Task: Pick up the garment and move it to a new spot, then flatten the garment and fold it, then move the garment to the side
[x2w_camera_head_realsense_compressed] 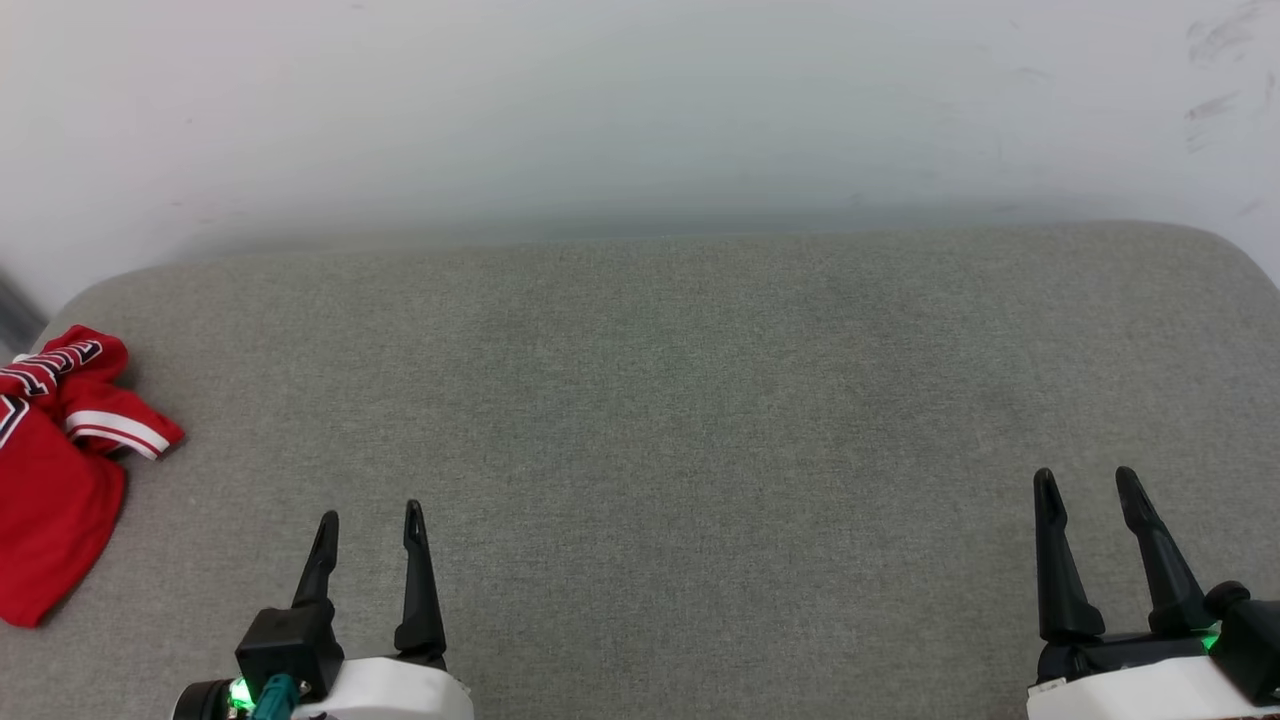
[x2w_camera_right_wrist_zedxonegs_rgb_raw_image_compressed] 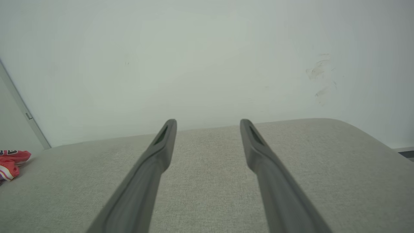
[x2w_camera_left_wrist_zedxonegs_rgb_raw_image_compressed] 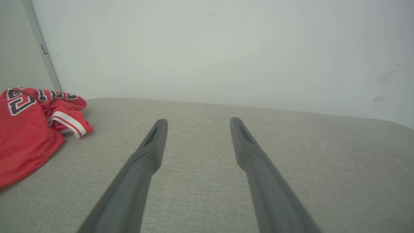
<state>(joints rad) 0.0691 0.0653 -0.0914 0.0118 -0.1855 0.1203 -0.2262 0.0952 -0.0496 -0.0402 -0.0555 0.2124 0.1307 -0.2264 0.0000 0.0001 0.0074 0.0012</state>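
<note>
The garment [x2w_camera_head_realsense_compressed: 55, 470] is a red jersey with black white-outlined lettering and white-and-red trim. It lies crumpled at the far left edge of the grey cushioned surface [x2w_camera_head_realsense_compressed: 680, 400], partly cut off by the frame. In the left wrist view the garment [x2w_camera_left_wrist_zedxonegs_rgb_raw_image_compressed: 29, 129] sits left of the fingers, and in the right wrist view a small part of the garment [x2w_camera_right_wrist_zedxonegs_rgb_raw_image_compressed: 11, 161] shows at the far left. My left gripper [x2w_camera_head_realsense_compressed: 370, 515] stands open at the lower left, right of the garment and apart from it. At the lower right my right gripper [x2w_camera_head_realsense_compressed: 1085, 480] is open too, holding nothing.
A white wall [x2w_camera_head_realsense_compressed: 640, 110] rises behind the surface, with scuff marks [x2w_camera_head_realsense_compressed: 1215, 70] at the upper right. The surface's rounded corners fall away at the back left and back right. A grey vertical strip [x2w_camera_left_wrist_zedxonegs_rgb_raw_image_compressed: 42, 48] runs down the wall near the garment.
</note>
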